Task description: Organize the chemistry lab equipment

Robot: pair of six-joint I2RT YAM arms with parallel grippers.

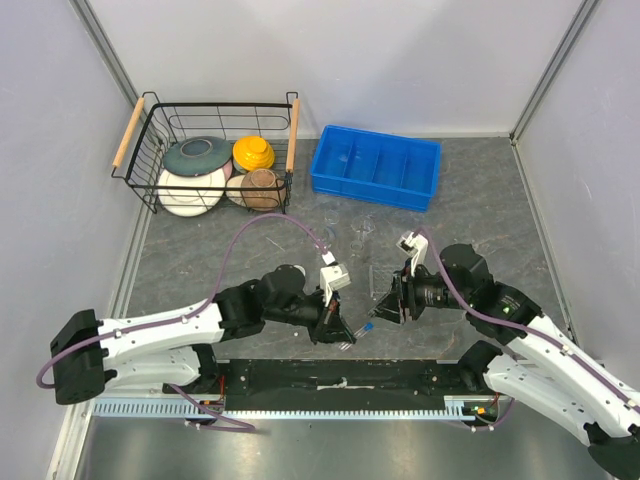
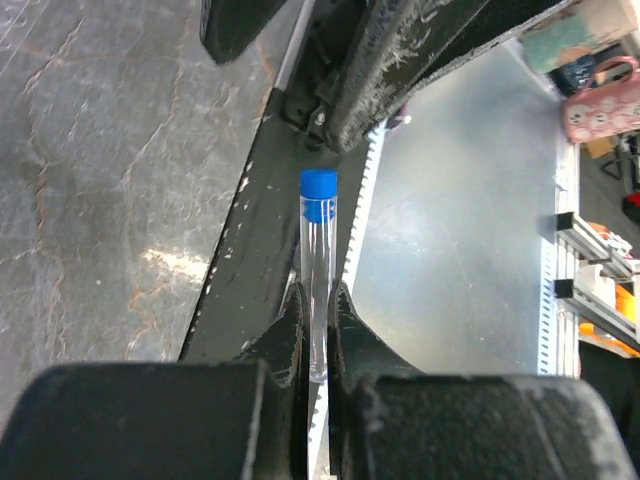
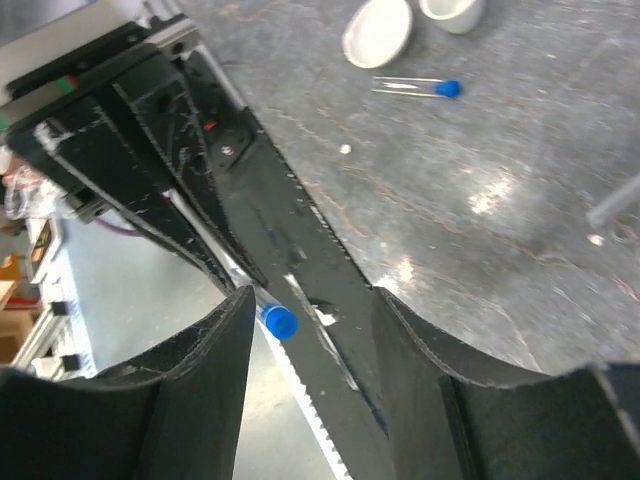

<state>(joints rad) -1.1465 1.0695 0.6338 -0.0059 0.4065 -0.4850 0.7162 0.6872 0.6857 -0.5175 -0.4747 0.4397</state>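
Grey marbled table [image 1: 480, 220]; left fingers [image 2: 290, 325] pinch a blue-capped tube [image 2: 318, 250] near its base (probably light, slick, brittle: hold the glass gently); right fingers [image 3: 200, 380] stand wide apart

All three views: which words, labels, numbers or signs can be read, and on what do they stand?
None can be read.
The capped tube in the left gripper bears no print.
The blue bin shows no label.
The pink mug in the background has only a blurred pattern.
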